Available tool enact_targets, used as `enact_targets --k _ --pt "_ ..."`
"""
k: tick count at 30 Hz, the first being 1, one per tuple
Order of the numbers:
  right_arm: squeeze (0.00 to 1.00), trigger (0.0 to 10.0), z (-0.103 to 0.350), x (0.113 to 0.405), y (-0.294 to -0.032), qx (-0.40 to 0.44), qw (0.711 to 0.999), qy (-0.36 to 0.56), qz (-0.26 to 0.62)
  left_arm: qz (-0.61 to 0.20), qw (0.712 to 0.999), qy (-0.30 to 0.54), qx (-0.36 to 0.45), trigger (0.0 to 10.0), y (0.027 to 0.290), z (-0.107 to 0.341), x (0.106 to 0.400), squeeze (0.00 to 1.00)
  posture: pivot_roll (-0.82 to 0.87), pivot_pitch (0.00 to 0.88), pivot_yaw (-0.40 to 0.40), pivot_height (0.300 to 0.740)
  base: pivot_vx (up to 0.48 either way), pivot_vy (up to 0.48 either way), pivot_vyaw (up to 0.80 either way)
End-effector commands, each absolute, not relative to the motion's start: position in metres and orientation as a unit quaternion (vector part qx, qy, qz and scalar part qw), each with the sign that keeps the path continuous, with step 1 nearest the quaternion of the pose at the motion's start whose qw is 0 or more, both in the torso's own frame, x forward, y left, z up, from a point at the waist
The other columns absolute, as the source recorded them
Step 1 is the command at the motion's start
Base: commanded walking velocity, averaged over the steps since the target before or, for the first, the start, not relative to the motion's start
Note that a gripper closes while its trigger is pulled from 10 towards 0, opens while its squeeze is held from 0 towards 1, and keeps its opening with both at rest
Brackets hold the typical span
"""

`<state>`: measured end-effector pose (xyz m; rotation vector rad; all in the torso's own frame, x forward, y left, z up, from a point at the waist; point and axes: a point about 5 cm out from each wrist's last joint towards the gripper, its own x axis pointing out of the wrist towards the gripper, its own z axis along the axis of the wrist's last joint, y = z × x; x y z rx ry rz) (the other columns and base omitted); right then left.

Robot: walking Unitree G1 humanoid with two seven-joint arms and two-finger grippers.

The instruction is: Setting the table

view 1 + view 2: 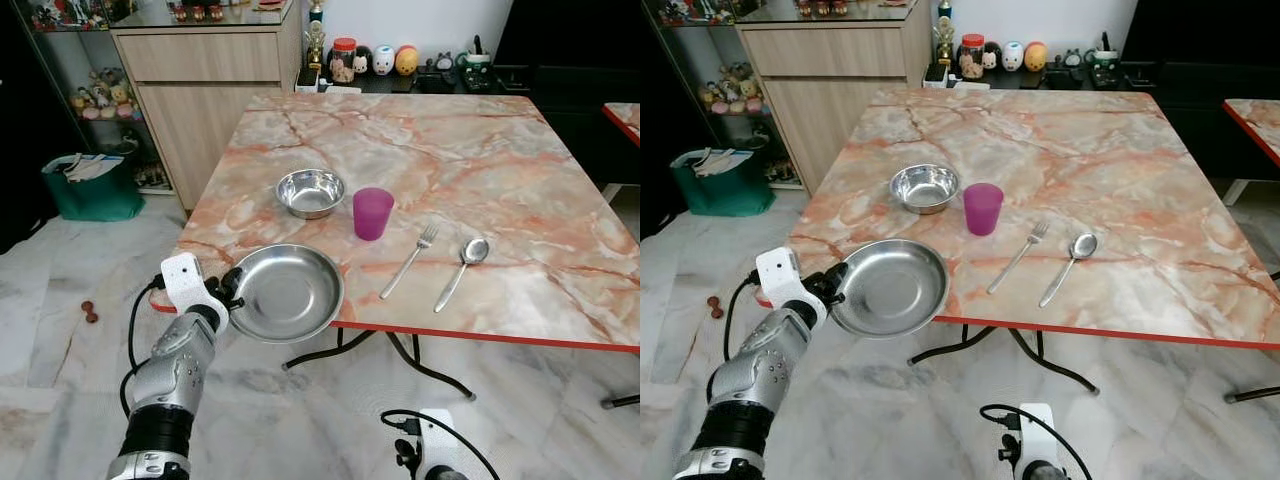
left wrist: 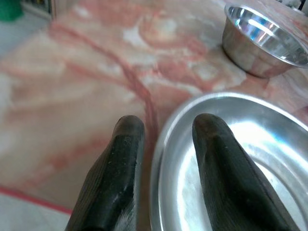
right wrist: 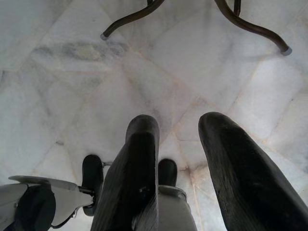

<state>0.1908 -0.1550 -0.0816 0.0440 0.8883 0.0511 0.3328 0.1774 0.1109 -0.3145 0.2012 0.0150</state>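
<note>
Fingers [image 2: 219,159] of the left gripper [image 2: 163,144] are open astride the rim of the steel plate [image 1: 290,292]: one finger is seen inside the dish, the other outside it against the marble tabletop [image 1: 480,150]. The plate lies at the near left corner of the table, and part of it overhangs the red table edge. Its underside is resting on the marble.

Beyond the plate, a small steel bowl [image 1: 310,191] is set upright on the marble. A purple cup [image 1: 372,213] is standing just beside the bowl, to the right. A fork [image 1: 410,260] and a spoon [image 1: 462,270] are laid side by side further right, apart from each other, with handles pointed toward the near edge.

The right gripper [image 3: 178,144] is hung low over the marble floor [image 3: 57,57], fingers spread and nothing between them. Curved black table legs [image 3: 250,26] are seen past it.

A wooden cabinet [image 1: 210,90] is noted behind the table on the left, a green bag [image 1: 92,190] beside it, and small jars and figurines [image 1: 375,60] on a dark shelf by the wall.
</note>
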Motion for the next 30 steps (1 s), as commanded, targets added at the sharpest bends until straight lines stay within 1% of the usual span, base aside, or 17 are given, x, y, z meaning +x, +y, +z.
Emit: enact_targets --k 1,2,3,6,7,10,11,15,20,24,26,27,28,29,30 --pt "0.00 10.0 -0.083 0.189 -0.153 0.019 0.900 0.435 0.025 0.004 0.986 0.099 -0.132 10.0 0.179 0.115 0.332 0.93 0.01 0.000 -0.002 0.740 0.000 0.000 0.00" --pt "0.00 10.0 -0.083 0.189 -0.153 0.018 0.900 0.435 0.025 0.005 0.986 0.098 -0.132 10.0 0.179 0.115 0.332 0.93 0.01 0.000 -0.002 0.740 0.000 0.000 0.00" --pt "0.00 10.0 -0.083 0.189 -0.153 0.018 0.900 0.435 0.025 0.004 0.986 0.098 -0.131 10.0 0.179 0.115 0.332 1.00 0.01 0.000 -0.003 0.740 0.000 0.000 0.00" --pt "0.00 10.0 -0.083 0.188 -0.157 0.019 0.900 0.435 0.023 0.003 0.987 0.100 -0.127 10.0 0.179 0.115 0.332 1.00 0.01 0.000 -0.001 0.740 0.000 0.000 0.00" --pt "0.00 10.0 -0.083 0.187 -0.165 0.018 0.900 0.436 0.018 0.002 0.987 0.102 -0.125 10.0 0.179 0.115 0.333 1.00 0.00 0.000 -0.001 0.740 0.000 0.000 0.00" --pt "0.00 10.0 -0.082 0.186 -0.178 0.016 0.900 0.436 0.012 -0.013 0.986 0.113 -0.123 10.0 0.175 0.114 0.333 1.00 0.00 0.000 -0.001 0.740 0.000 0.000 0.00" --pt "0.00 10.0 -0.082 0.185 -0.188 0.014 0.900 0.436 0.006 -0.036 0.985 0.126 -0.113 10.0 0.170 0.111 0.332 0.00 0.00 0.000 -0.001 0.740 0.000 0.000 0.00" --pt "0.00 10.0 -0.081 0.182 -0.200 0.013 0.899 0.437 -0.001 -0.053 0.984 0.132 -0.108 10.0 0.166 0.110 0.331 0.00 0.00 0.000 0.000 0.740 0.000 0.000 0.00" --pt "0.00 10.0 -0.081 0.181 -0.201 0.014 0.899 0.438 -0.001 -0.052 0.984 0.137 -0.100 10.0 0.165 0.108 0.331 0.00 0.00 0.000 0.002 0.740 0.000 0.000 0.00" --pt "0.00 10.0 -0.083 0.180 -0.193 0.016 0.899 0.438 0.004 -0.049 0.986 0.134 -0.088 10.0 0.165 0.110 0.334 0.00 0.00 0.000 0.002 0.740 0.000 0.000 0.00" --pt "0.00 10.0 -0.084 0.181 -0.184 0.018 0.899 0.438 0.008 -0.040 0.988 0.127 -0.085 10.0 0.167 0.113 0.336 0.00 0.00 0.000 0.004 0.740 0.000 0.000 0.00" --pt "0.00 10.0 -0.084 0.182 -0.176 0.019 0.899 0.438 0.011 -0.027 0.990 0.100 -0.099 10.0 0.169 0.120 0.339 0.00 0.00 0.000 0.003 0.740 0.000 0.000 0.00" --pt "0.00 10.0 -0.084 0.183 -0.173 0.020 0.899 0.438 0.013 -0.023 0.990 0.091 -0.108 10.0 0.170 0.123 0.339 0.00 0.00 0.000 0.004 0.740 0.000 0.000 0.00" --pt "0.00 10.0 -0.084 0.184 -0.166 0.021 0.899 0.437 0.016 -0.015 0.991 0.082 -0.102 10.0 0.172 0.127 0.341 0.00 -0.01 0.000 0.005 0.740 0.000 0.000 0.00" --pt "0.00 10.0 -0.084 0.184 -0.166 0.021 0.899 0.437 0.016 -0.015 0.991 0.082 -0.102 10.0 0.172 0.127 0.341 0.00 -0.01 0.000 0.005 0.740 0.000 0.000 0.00"
